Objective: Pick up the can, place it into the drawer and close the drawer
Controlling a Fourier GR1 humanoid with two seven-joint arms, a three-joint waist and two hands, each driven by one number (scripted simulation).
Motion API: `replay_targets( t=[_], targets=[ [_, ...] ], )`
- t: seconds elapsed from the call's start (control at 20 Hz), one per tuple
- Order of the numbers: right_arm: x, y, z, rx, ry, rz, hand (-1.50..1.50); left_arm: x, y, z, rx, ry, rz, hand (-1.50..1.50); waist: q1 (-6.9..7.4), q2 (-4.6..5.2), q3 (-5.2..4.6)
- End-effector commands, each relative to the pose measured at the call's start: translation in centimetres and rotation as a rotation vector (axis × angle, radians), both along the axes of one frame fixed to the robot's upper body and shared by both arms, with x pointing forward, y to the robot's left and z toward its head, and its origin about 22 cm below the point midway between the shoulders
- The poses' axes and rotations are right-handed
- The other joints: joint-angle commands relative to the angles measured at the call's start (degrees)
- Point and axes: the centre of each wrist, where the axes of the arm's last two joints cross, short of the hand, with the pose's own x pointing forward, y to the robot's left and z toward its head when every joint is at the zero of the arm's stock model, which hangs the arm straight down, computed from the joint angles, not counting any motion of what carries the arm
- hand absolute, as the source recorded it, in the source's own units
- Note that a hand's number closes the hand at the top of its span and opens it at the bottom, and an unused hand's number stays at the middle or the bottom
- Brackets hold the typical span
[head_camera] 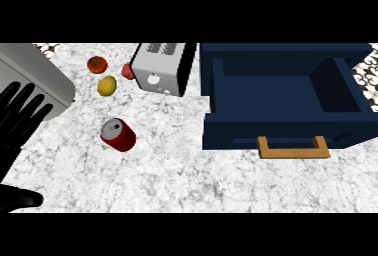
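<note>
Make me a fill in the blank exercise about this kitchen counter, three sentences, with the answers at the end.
1. The red can sits on the counter to the ____ of the blue drawer.
2. The drawer, with its tan handle, is ____.
3. The silver ____ stands between the yellow lemon and the drawer.

Missing words: left; open; toaster.

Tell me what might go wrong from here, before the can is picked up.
1. The can stands free on the counter; a sideways nudge from the open left hand may tip it toward the lemon.
2. The drawer lies far to the right of that hand, so the carry may clip the toaster or the drawer's front wall.
</note>
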Motion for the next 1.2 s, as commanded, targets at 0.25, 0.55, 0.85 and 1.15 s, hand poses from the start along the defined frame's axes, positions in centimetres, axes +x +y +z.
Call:
replay_targets(
  t=[0.25,0.55,0.85,1.15],
  targets=[
    [-1.9,-1.0,1.1,-0.006,-0.013,0.001,-1.50,5.1,-1.5,-2.7,-0.022,0.054,0.006,-1.50,-0.36,0.07,-0.02],
    [-2.1,-3.8,0.9,0.004,-0.015,-0.007,-1.50,4.7,-2.8,-5.4,-0.005,0.081,0.029,-1.50,-0.02,0.02,0.00],
    [-4.0,-1.6,-0.8,0.005,-0.003,0.008,-1.50,4.6,-3.3,-8.3,0.022,0.084,0.040,-1.50,-0.05,-0.02,0.00],
    [-4.8,-3.6,1.0,0.007,-0.005,0.011,-1.50,6.5,-2.6,-12.6,0.031,0.127,0.081,-1.50,-0.47,0.03,-0.02]
  ],
)
